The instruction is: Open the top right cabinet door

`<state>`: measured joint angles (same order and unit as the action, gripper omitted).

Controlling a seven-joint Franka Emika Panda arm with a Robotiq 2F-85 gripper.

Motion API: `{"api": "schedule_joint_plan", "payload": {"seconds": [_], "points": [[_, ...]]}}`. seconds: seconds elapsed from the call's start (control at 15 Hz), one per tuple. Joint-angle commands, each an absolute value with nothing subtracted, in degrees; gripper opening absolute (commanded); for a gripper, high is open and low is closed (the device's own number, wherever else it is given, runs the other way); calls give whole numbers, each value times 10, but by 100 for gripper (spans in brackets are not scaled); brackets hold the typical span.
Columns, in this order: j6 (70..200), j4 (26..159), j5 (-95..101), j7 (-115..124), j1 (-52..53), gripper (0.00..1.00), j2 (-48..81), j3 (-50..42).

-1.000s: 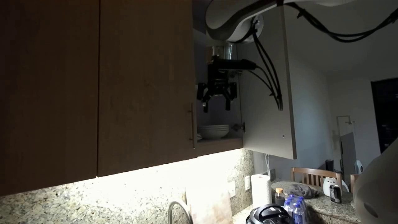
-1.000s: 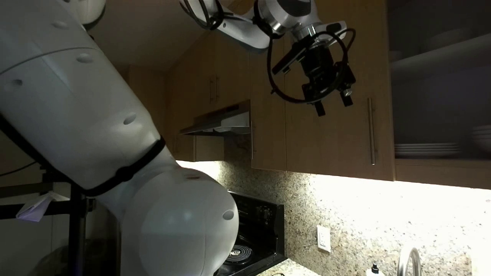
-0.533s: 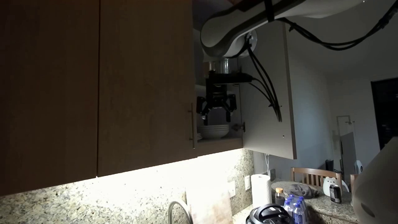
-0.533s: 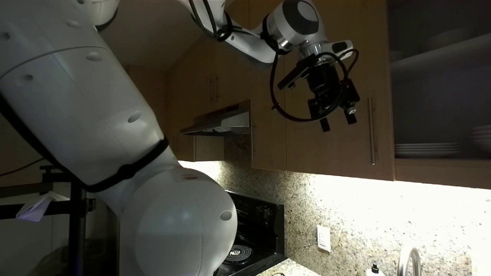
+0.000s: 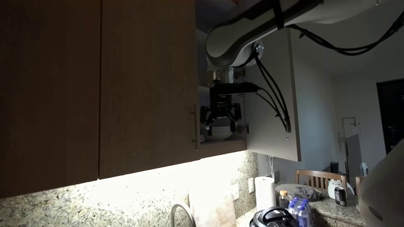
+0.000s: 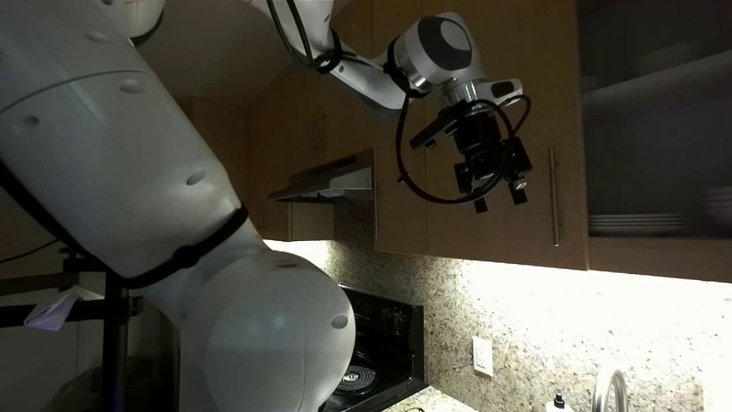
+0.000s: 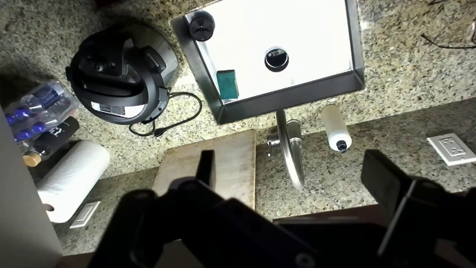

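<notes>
Hanging down, the end effector (image 5: 221,129) is holding its fingers (image 7: 381,175) apart. At the frame's right, the cabinet door (image 5: 264,123) is standing open, so backing off gently is looking best.

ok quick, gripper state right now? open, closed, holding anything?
Black two-fingered robot gripper: open, fingers well apart, holding nothing.

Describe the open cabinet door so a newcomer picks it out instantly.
In an exterior view, find the cabinet above the backsplash. Bowls sit in its right end; the open door hinges just right of them. Its grey inner side shows; the shut door left of the bowls shows brown wood.
</notes>
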<state>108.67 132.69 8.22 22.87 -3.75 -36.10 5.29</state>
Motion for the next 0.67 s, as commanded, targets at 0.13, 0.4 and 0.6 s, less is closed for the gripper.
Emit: {"api": "schedule_joint_plan", "payload": {"seconds": [0.13, 0.4, 0.6], "points": [[1122, 1366, 69, 214, -32, 100, -388, 50], [1120, 1353, 77, 220, -39, 100, -376, 57], [1128, 1358, 75, 218, -35, 100, -380, 57]]}}
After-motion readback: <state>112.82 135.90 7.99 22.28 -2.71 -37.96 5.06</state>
